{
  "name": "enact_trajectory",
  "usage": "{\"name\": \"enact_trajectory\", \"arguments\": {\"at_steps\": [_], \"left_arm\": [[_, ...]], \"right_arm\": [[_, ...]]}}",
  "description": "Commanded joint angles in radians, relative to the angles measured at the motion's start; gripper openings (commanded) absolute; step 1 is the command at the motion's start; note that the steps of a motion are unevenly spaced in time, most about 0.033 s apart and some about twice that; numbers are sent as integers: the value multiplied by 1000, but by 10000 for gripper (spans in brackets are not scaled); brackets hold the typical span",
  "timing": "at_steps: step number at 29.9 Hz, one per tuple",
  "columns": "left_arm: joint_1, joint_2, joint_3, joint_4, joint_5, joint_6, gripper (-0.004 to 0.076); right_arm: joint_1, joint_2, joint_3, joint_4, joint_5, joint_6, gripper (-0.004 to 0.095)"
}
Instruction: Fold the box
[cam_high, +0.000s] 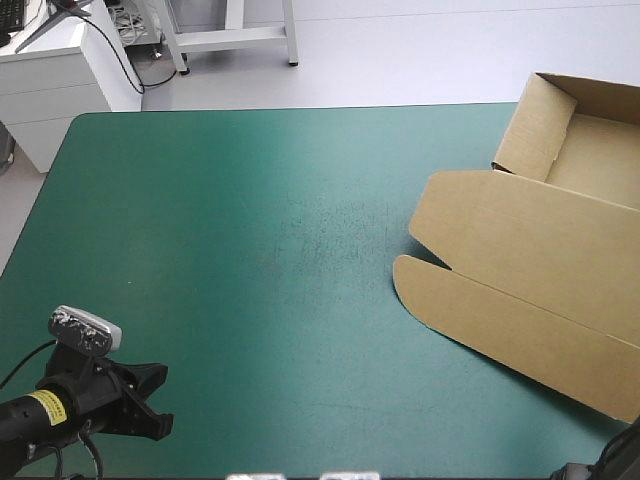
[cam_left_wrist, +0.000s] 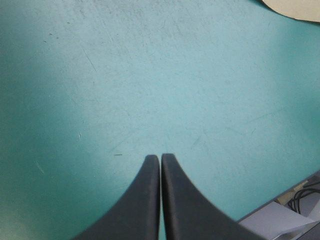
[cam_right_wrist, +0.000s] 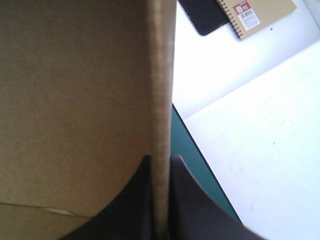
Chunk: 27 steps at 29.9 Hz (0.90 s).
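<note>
**High view.** Box (cam_high: 520, 260) is seen at the right side of the cover (cam_high: 250, 250) and runs out of shot at the right. The far end is already formed into a tray (cam_high: 590, 150) with walls raised. The lid (cam_high: 530, 240) lies flat toward the near side, and its rounded flap (cam_high: 480, 320) is not folded. Board looks clean, creases visible, no tears noted. L gripper (cam_high: 150, 400) sits at the near-left corner, well apart from the box. Judged: parked there so the work area is left free for the other arm.

**L wrist view.** Fingers are pressed together in one arch, nothing between them. Only bare cover lies ahead, w/ a corner of board far off at the edge of shot. No role in the step in hand, by the look of it.

**R wrist view.** R gripper (cam_right_wrist: 160, 161) is clamped on a board edge of the box. The sheet stands edge-on between the fingers, with the broad brown face to one side. A strip of cover and the table's edge show on the other side, so the grip is near the table's edge. Judged: the edge is pinched so the panel can be swung about its crease. Which panel is held cannot be told.
</note>
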Motion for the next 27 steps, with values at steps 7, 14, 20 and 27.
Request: {"name": "enact_trajectory", "arguments": {"at_steps": [7,14,20,27], "left_arm": [[-4,8,-24,-24,-62,-11,-8],[-4,8,-24,-24,-62,-11,-8],[-4,8,-24,-24,-62,-11,-8],[-4,8,-24,-39,-46,-11,-8]], "right_arm": [[-71,22,-33,76,-23,-44,203],[-75,22,-33,92,1,-56,830],[-75,-15,-33,164,32,-62,916],[-35,-193,33,398,34,-149,790]]}}
